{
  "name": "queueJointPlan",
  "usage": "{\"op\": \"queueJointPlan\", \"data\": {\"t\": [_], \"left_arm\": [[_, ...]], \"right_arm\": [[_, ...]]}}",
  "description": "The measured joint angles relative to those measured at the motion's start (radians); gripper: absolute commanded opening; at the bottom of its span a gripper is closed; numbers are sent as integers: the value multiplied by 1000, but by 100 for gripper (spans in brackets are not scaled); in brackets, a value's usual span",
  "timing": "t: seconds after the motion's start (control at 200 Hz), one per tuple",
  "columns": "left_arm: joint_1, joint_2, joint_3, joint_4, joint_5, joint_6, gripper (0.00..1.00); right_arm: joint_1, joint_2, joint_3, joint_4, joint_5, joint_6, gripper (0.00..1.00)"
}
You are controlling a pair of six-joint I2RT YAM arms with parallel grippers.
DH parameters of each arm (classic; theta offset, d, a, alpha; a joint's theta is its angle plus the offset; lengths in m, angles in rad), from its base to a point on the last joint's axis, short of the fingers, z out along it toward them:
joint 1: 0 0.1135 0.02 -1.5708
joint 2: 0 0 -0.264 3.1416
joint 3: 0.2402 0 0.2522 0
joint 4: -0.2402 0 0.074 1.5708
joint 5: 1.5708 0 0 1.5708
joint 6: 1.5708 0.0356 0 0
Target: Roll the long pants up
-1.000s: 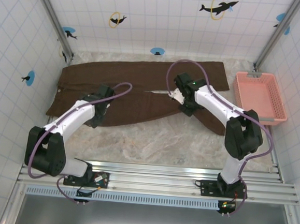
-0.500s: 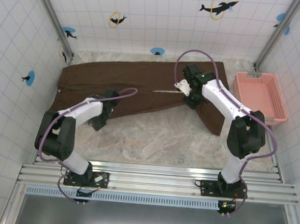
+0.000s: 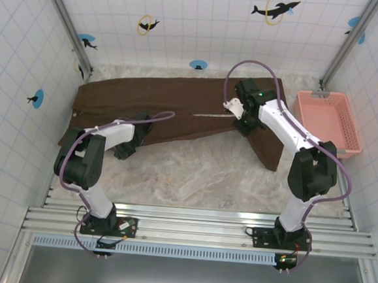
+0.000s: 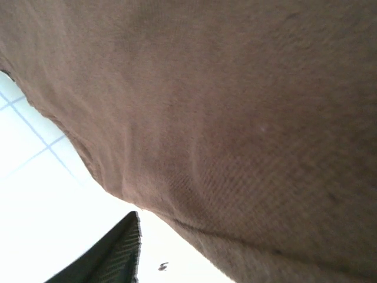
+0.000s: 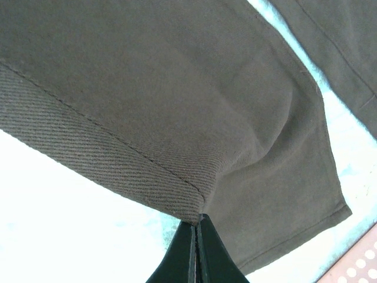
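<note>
The long pants [image 3: 172,104] lie spread across the far half of the table [image 3: 199,178], with one leg end angled near the pink basket [image 3: 300,117]. The twill is soft and limp (light, and too floppy to keep a roll tight), so it is best pinched at hems and seams. The right gripper [image 5: 196,221] is clamped on a folded leg edge. The left gripper [image 3: 128,147] sits at the near edge, and I cannot tell whether it has any grip.

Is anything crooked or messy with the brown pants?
Yes. The long pants lie crooked: the near leg slants off to the front right, apart from the far leg. The right gripper pinches a lifted edge.
</note>
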Motion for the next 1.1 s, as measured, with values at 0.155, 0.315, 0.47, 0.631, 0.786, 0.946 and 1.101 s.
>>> {"op": "queueJointPlan", "data": {"t": [0.155, 0.315, 0.47, 0.631, 0.786, 0.946, 1.101], "left_arm": [[64, 53, 75, -6, -10, -17, 0], [72, 63, 113, -33, -34, -31, 0], [72, -19, 48, -55, -47, -55, 0], [72, -228, -26, -89, -46, -56, 0], [73, -373, -44, -121, -38, -41, 0], [73, -434, -49, -184, -23, -38, 0], [73, -544, -70, -209, -6, -8, 0]], "right_arm": [[-26, -58, -60, 11, -17, -1, 0], [-31, -111, -132, 37, -53, -8, 0], [-4, -187, -251, 53, -65, -11, 0], [51, -301, -372, 37, -61, -3, 0], [107, -349, -398, -1, -46, 16, 0], [163, -350, -398, -61, -16, 41, 0], [163, -349, -386, -92, 17, 52, 0]]}}
